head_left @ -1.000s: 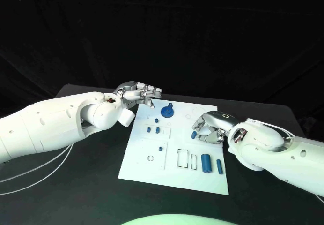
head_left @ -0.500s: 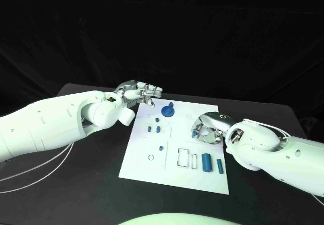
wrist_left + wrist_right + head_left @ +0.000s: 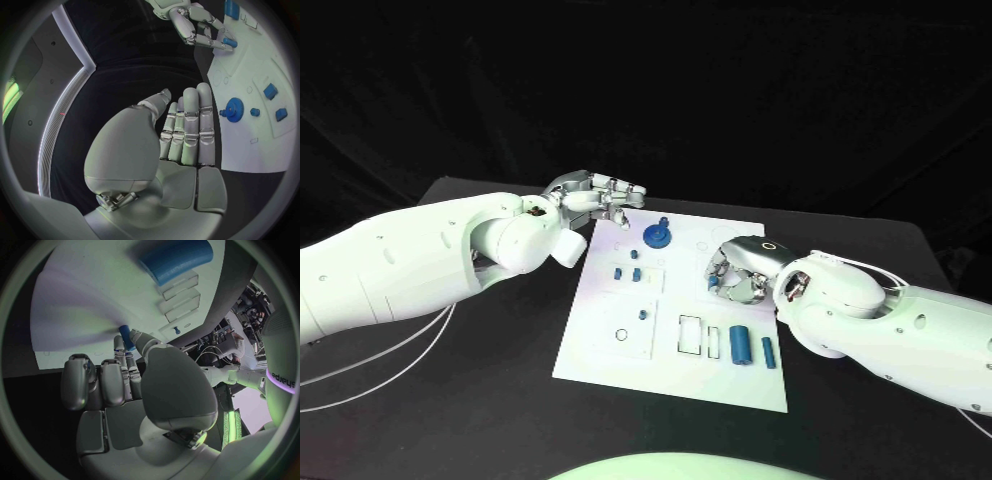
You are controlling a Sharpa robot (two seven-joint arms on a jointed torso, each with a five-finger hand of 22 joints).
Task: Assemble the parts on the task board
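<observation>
The white task board (image 3: 672,372) lies in the middle of the table. My right hand (image 3: 740,270) hovers over the board's right side and pinches a small blue peg (image 3: 127,336) between thumb and a finger; the peg (image 3: 229,43) also shows in the left wrist view, in the right hand (image 3: 201,25). My left hand (image 3: 596,196) stays at the board's far left corner, fingers stretched out, holding nothing. A blue gear (image 3: 656,236) sits on the far part of the board. Two blue cylinders (image 3: 740,345) lie near its right front.
Small blue blocks (image 3: 629,273) stand in the board's left half, with a small peg (image 3: 642,316) and a ring (image 3: 622,336) nearer the front. Empty rectangular slots (image 3: 689,337) lie beside the cylinders. Black table (image 3: 473,400) surrounds the board.
My right hand has stayed almost in place over the board, still pinching the small peg. The left hand has not moved.
</observation>
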